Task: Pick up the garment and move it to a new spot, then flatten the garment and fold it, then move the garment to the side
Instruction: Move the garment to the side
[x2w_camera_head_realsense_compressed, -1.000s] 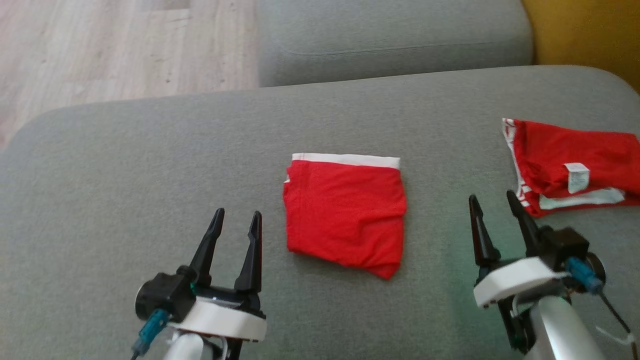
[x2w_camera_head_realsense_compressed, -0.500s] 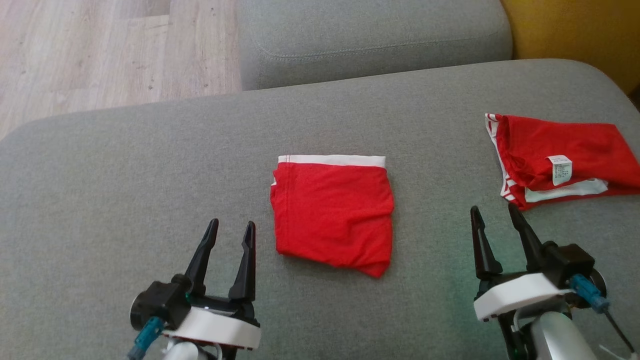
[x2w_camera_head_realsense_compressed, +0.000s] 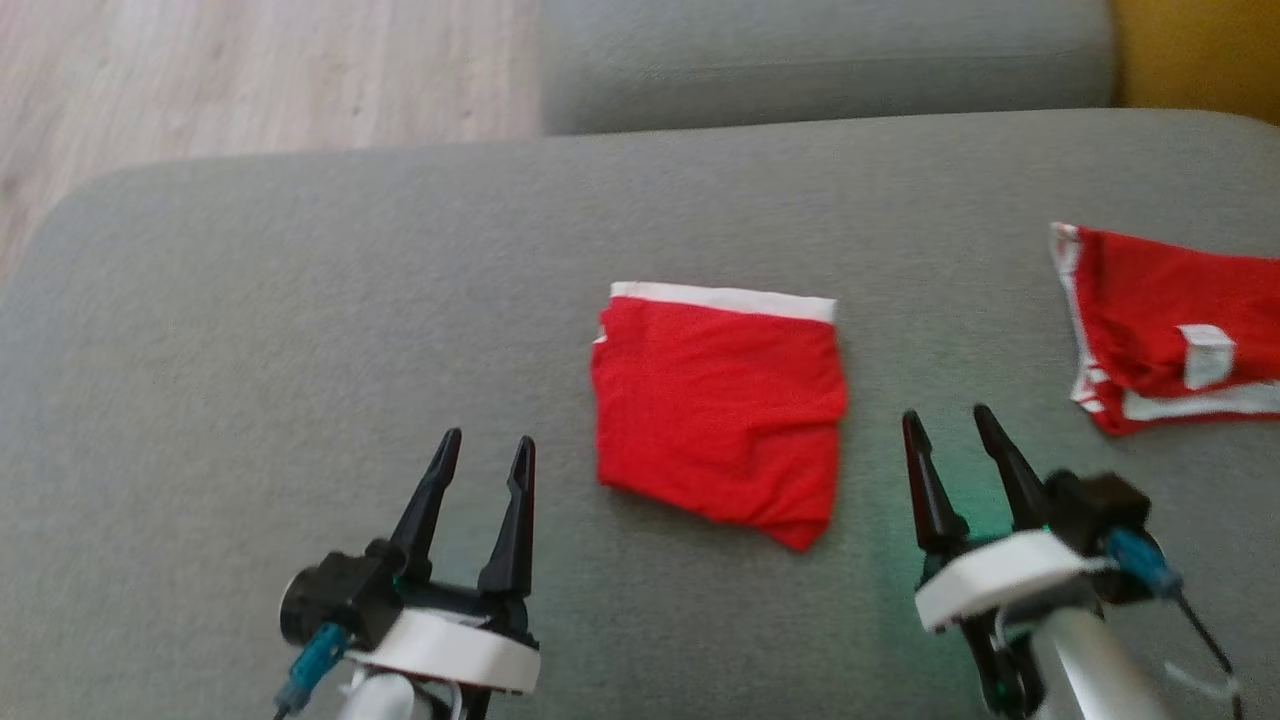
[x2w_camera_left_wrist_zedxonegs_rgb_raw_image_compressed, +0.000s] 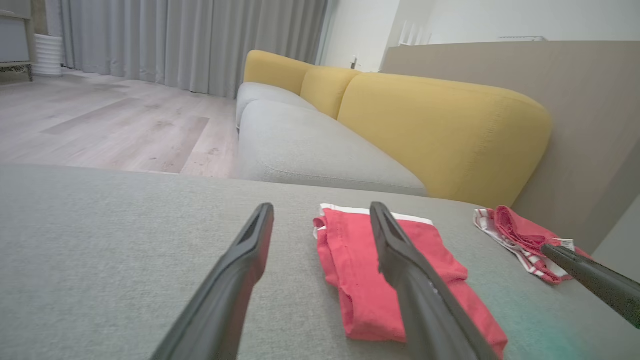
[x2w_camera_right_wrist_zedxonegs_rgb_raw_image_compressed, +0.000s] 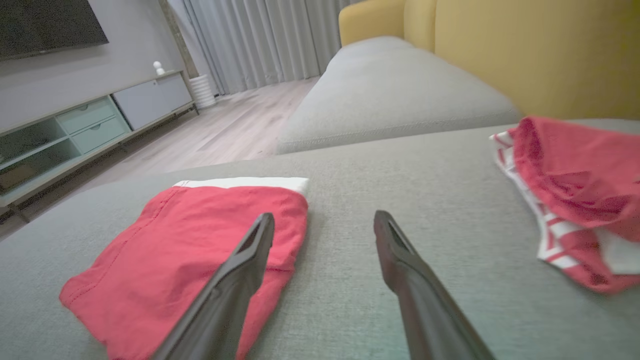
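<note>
A red garment (x2w_camera_head_realsense_compressed: 720, 410) with a white waistband lies folded in a neat rectangle at the middle of the grey sofa cushion (x2w_camera_head_realsense_compressed: 300, 300). My left gripper (x2w_camera_head_realsense_compressed: 490, 440) stands open just left of its near corner, with nothing between the fingers. My right gripper (x2w_camera_head_realsense_compressed: 945, 414) is open a short way right of its right edge. The left wrist view has the garment (x2w_camera_left_wrist_zedxonegs_rgb_raw_image_compressed: 350, 250) ahead, partly behind the right finger of the open left gripper (x2w_camera_left_wrist_zedxonegs_rgb_raw_image_compressed: 321, 206). In the right wrist view the garment (x2w_camera_right_wrist_zedxonegs_rgb_raw_image_compressed: 175, 240) lies to the left of the open right gripper (x2w_camera_right_wrist_zedxonegs_rgb_raw_image_compressed: 325, 216).
A second red garment (x2w_camera_head_realsense_compressed: 1150, 310) with white trim lies crumpled at the cushion's right end (x2w_camera_left_wrist_zedxonegs_rgb_raw_image_compressed: 510, 230) (x2w_camera_right_wrist_zedxonegs_rgb_raw_image_compressed: 570, 170). Another grey seat cushion (x2w_camera_head_realsense_compressed: 820, 60) lies beyond, with yellow backrests (x2w_camera_left_wrist_zedxonegs_rgb_raw_image_compressed: 440, 130) on the right. Wooden floor (x2w_camera_head_realsense_compressed: 200, 80) is at the far left.
The head camera has shifted, so the whole picture moved. My right gripper has come closer to the folded garment's right edge. Both grippers stay open.
</note>
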